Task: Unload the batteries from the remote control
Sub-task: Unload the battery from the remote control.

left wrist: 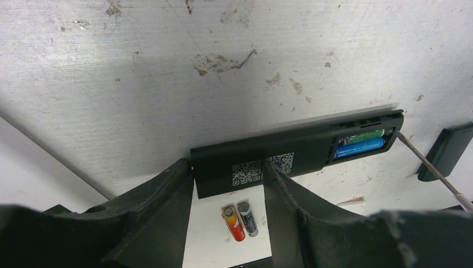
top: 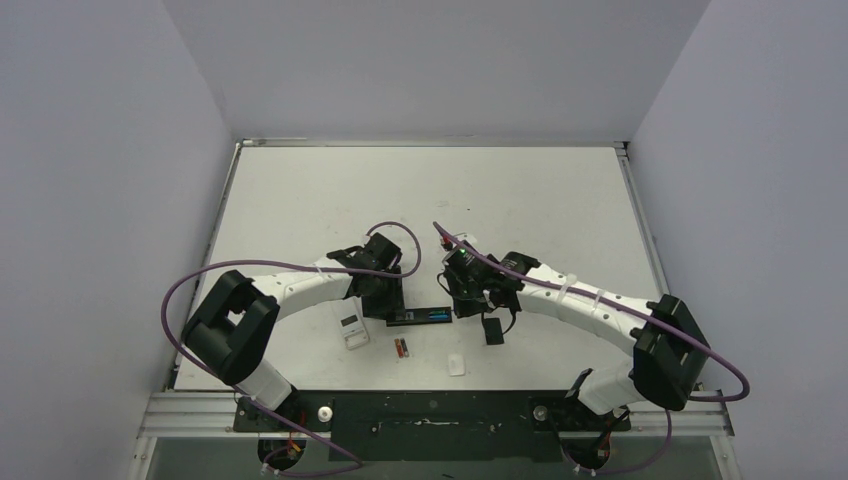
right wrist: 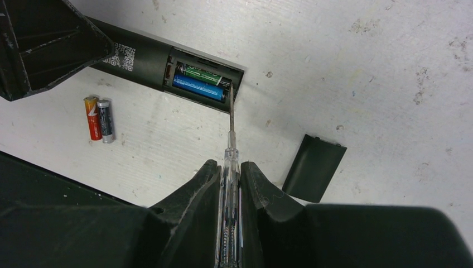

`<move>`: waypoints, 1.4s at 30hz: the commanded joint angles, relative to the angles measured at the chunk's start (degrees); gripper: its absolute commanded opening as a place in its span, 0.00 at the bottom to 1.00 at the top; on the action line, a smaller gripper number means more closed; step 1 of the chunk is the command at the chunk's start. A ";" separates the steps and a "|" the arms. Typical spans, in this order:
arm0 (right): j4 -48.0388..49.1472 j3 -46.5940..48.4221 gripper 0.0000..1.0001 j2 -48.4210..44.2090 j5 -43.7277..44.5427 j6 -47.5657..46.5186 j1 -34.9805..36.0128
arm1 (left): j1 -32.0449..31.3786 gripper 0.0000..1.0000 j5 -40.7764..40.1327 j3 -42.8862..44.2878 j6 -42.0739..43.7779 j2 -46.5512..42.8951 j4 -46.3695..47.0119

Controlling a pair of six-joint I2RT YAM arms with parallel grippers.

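Note:
The black remote (top: 420, 317) lies back up with its compartment open. A blue battery (right wrist: 198, 87) and a green one (right wrist: 203, 74) sit inside it; both show in the left wrist view (left wrist: 360, 148). A reddish battery (left wrist: 234, 222) and a dark battery (left wrist: 248, 219) lie loose side by side on the table (top: 401, 348). My left gripper (left wrist: 228, 164) is open over the remote's closed end, one finger (left wrist: 281, 195) resting on it. My right gripper (right wrist: 228, 166) is shut on a clear-handled screwdriver (right wrist: 231, 153); its tip is at the compartment's end, by the green battery.
The black battery cover (right wrist: 313, 167) lies right of the remote, near my right gripper (top: 493, 330). A small white remote (top: 354, 331) lies left of the loose batteries. A small white rounded piece (top: 457, 365) lies near the table's front edge.

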 commanded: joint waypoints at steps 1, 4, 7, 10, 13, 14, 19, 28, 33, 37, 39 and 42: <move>-0.44 1.68 0.05 -1.43 0.43 0.36 0.39 | -1.56 0.44 -2.40 -0.54 0.50 3.20 0.74; 0.85 1.08 0.05 -0.89 0.28 0.42 0.39 | -1.56 0.44 -2.39 -0.45 0.56 3.24 0.70; 1.77 0.96 0.05 -0.09 0.69 0.49 0.38 | -1.56 0.44 -2.41 -0.36 0.69 3.15 0.70; 2.35 0.93 0.05 0.96 0.10 0.20 0.38 | -1.56 0.44 -2.42 -0.28 0.76 3.24 0.61; 2.90 0.63 0.05 1.23 -0.59 0.16 0.49 | -1.56 0.44 -2.39 -0.44 0.80 3.23 0.54; 2.97 0.61 0.05 1.17 -0.60 0.15 0.52 | -1.56 0.44 -2.40 -0.45 0.73 3.24 0.62; 1.27 0.88 0.05 1.42 -0.32 -0.12 0.50 | -1.60 0.44 -2.40 -0.45 0.58 3.24 0.70; 0.01 2.22 0.05 0.05 -0.60 -0.15 0.75 | -1.65 0.44 -2.39 -0.27 0.65 3.59 0.73; -0.61 3.09 0.05 -0.29 -0.36 -0.32 0.77 | -1.69 0.44 -2.39 -0.01 0.61 4.00 0.87; 0.09 3.17 0.05 -1.03 -0.55 -0.18 0.77 | -1.82 0.44 -2.39 0.24 0.71 3.96 0.61; -0.59 3.34 0.05 -0.62 -0.08 -0.17 0.74 | -1.82 0.44 -2.39 0.24 0.65 4.03 0.53; -1.20 3.31 0.05 0.29 0.81 -0.15 0.74 | -1.91 0.44 -2.40 0.34 0.65 4.13 0.50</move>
